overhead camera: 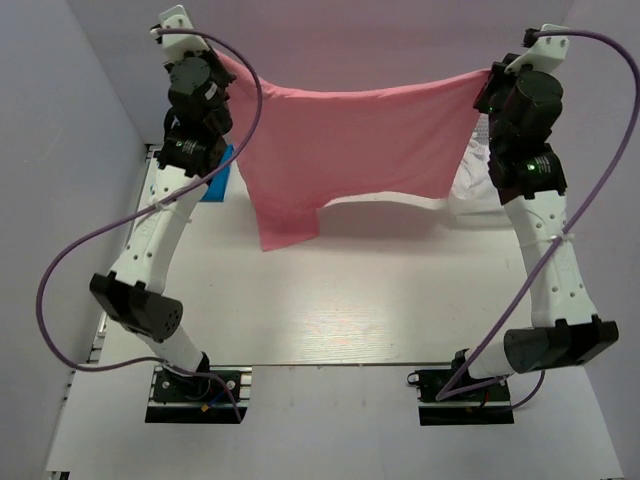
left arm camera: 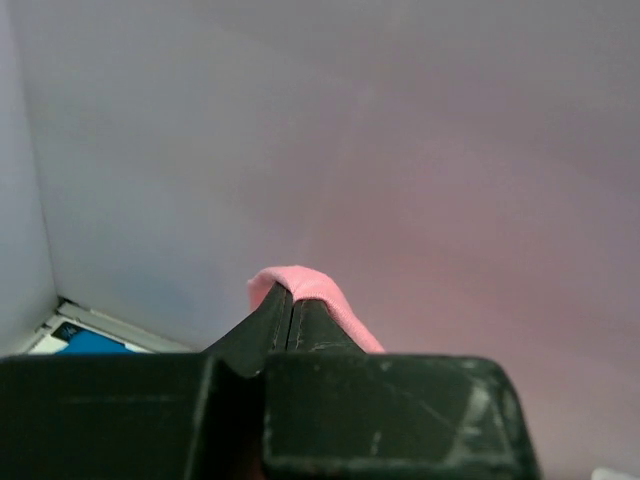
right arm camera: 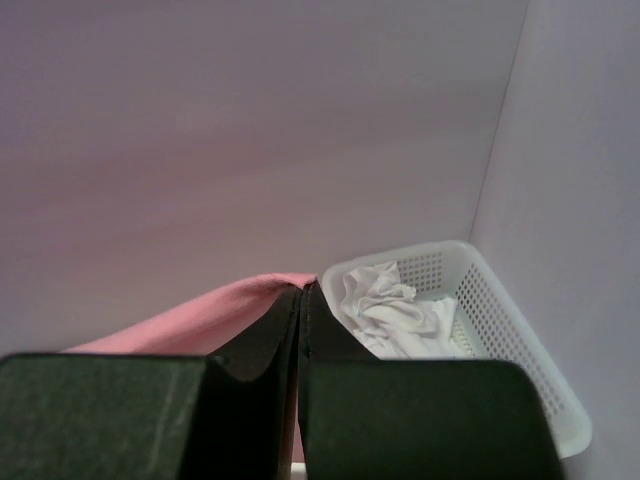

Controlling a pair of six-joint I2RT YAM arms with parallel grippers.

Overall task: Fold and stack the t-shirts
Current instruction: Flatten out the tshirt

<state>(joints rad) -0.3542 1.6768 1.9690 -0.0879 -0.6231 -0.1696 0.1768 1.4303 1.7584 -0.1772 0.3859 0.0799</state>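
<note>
A: Arms?
B: Both raised; left claw (left arm camera: 290, 296) at ten o'clock, right claw (right arm camera: 302, 290) at two, each pinched shut on the salmon-pink t-shirt (overhead camera: 350, 140).
A: Cloth?
B: Soft, smooth, hanging stretched above the tabletop (overhead camera: 350, 300); sleeve drooping.

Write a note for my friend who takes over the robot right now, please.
Left gripper: shut on one end of the pink t-shirt.
Right gripper: shut on the other end.
The shirt hangs spread between them over the table, unfolded.
Blue t-shirt: folded, at the table's left side.
Left: fold the pink one, stack the two.
</note>
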